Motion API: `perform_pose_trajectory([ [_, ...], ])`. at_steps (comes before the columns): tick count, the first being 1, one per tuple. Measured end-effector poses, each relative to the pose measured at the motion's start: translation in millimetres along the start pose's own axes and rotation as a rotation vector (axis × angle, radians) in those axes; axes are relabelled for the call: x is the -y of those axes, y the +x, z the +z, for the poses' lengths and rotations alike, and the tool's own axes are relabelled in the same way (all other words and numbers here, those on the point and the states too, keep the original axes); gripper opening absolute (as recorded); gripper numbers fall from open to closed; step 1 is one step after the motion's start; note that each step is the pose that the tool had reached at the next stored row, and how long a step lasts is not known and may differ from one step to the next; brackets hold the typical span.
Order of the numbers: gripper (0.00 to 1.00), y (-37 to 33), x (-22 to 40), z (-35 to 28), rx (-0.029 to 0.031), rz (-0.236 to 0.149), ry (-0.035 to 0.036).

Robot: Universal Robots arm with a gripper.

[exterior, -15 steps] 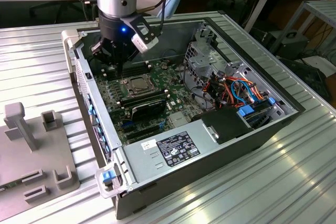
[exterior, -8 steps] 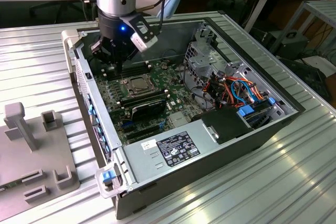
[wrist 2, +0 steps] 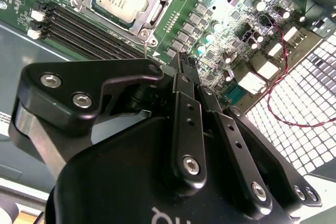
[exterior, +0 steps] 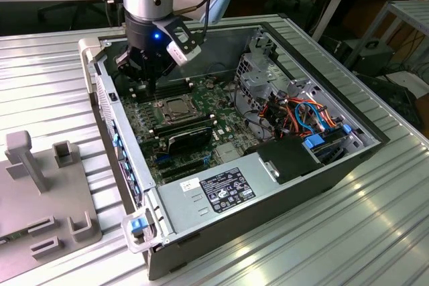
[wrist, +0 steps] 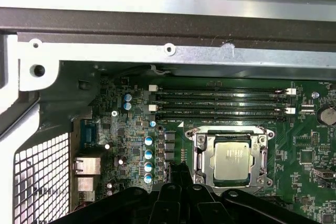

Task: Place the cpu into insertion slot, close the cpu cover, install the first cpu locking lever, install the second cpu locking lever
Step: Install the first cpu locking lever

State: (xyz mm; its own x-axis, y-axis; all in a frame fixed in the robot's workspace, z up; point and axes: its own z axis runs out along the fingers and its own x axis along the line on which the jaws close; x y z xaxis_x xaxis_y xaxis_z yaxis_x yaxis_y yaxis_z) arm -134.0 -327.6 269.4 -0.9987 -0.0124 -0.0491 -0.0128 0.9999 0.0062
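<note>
Inside the open computer case [exterior: 268, 229], the gripper [exterior: 149, 86] is hanging low over the green circuit board [wrist: 310, 150], close beside one corner of the socket [wrist: 255, 157]. Its two black fingers [wrist 2: 189, 124] are pressing together at the tips, with nothing between them in either wrist view. The chip [wrist: 232, 158] is sitting flat in the socket, its silvery top facing up. The cover [wrist: 203, 156] is lying down around it, framing that top through its square window. Whether the levers along the cover's sides are latched I cannot tell. Four long black memory slots [wrist: 220, 103] are running side by side just next to the socket. The case is resting on a ribbed metal table [exterior: 348, 246], and a grey fixture [exterior: 40, 185] is standing on that table at the exterior view's left.
</note>
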Motion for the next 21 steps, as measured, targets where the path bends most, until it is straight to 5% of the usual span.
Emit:
perform_pose_trajectory([
  [5,0.11,-1.1,-0.5,0.1,-0.0001,0.000,0.0000],
  [16,0.11,-17.6,-3.8,0.9,-0.0001,0.000,0.0000],
  [21,0.11,-16.7,-4.1,0.9,0.0001,0.000,0.0001],
])
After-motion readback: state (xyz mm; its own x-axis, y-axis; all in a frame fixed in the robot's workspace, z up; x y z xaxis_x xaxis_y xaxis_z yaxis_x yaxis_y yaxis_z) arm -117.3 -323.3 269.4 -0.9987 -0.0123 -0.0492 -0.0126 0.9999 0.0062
